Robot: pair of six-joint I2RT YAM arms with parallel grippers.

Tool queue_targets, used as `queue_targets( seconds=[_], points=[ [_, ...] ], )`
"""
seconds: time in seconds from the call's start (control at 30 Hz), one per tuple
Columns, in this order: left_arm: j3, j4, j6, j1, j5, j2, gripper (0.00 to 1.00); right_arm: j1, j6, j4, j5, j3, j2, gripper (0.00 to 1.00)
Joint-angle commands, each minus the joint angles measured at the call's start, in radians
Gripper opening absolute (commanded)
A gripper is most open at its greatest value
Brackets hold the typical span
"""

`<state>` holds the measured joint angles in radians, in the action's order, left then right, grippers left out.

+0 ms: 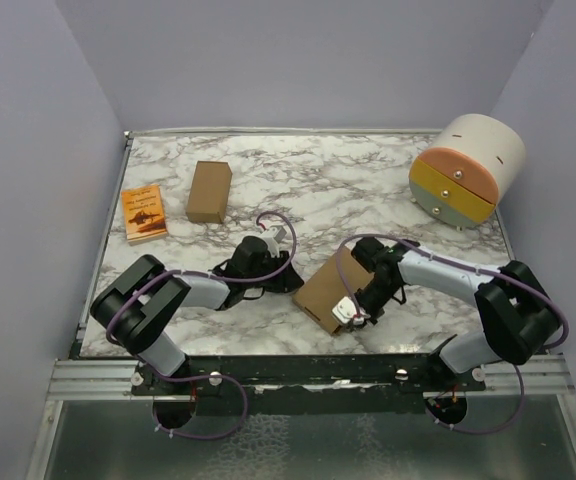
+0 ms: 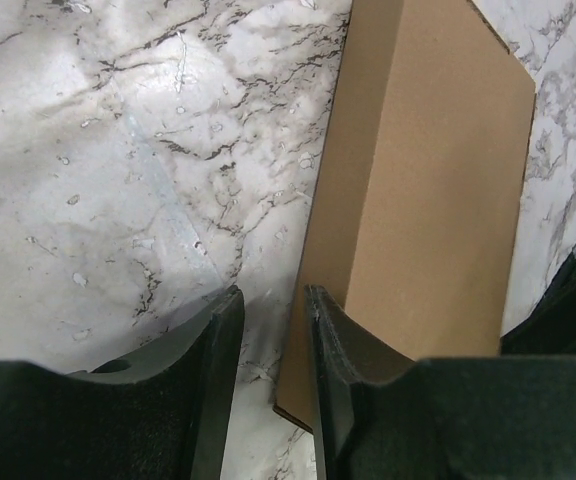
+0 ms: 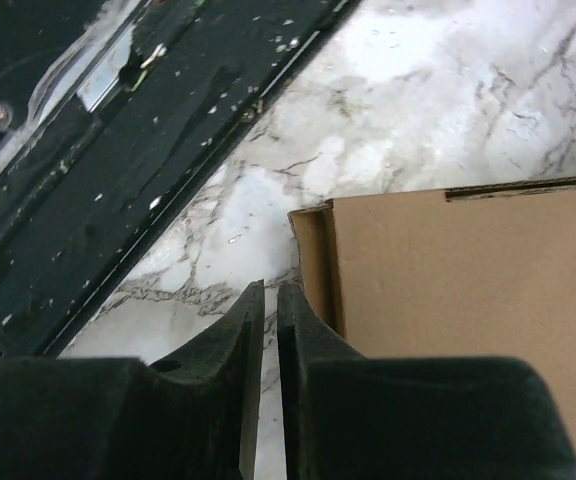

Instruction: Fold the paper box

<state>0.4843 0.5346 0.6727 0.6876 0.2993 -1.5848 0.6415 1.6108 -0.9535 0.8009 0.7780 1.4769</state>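
The paper box is a shallow brown cardboard box lying folded up on the marble table, between the two arms. My left gripper is at its left edge. In the left wrist view the box runs up the right side, and my left gripper is open with the box's side edge just inside the right finger. My right gripper is at the box's near corner. In the right wrist view the jaws stand a narrow slit apart over bare marble, beside the box.
A narrower brown box and an orange booklet lie at the back left. A round drawer unit stands at the back right. The black rail of the table's near edge is close to my right gripper.
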Motion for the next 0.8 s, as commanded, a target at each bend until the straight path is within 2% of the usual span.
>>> queue_targets(
  seconds=[0.0,0.23,0.43,0.63,0.77],
  points=[
    [-0.021,-0.104,0.019,0.005,0.024,0.009,0.36,0.0,0.217,-0.076,-0.045,-0.059,-0.032,0.11],
    [-0.022,-0.102,0.028,0.006,0.016,0.013,0.36,0.009,0.254,-0.066,-0.009,-0.092,-0.023,0.03],
    [-0.022,-0.104,0.025,0.005,0.013,0.002,0.35,0.127,-0.003,0.173,-0.022,-0.129,-0.037,0.01],
    [-0.033,-0.083,0.025,0.006,0.026,-0.026,0.32,0.136,-0.153,0.281,-0.013,-0.087,-0.043,0.01],
    [-0.039,-0.056,0.033,0.022,0.038,-0.044,0.3,0.136,-0.343,0.379,-0.006,-0.024,-0.044,0.01]
  ],
)
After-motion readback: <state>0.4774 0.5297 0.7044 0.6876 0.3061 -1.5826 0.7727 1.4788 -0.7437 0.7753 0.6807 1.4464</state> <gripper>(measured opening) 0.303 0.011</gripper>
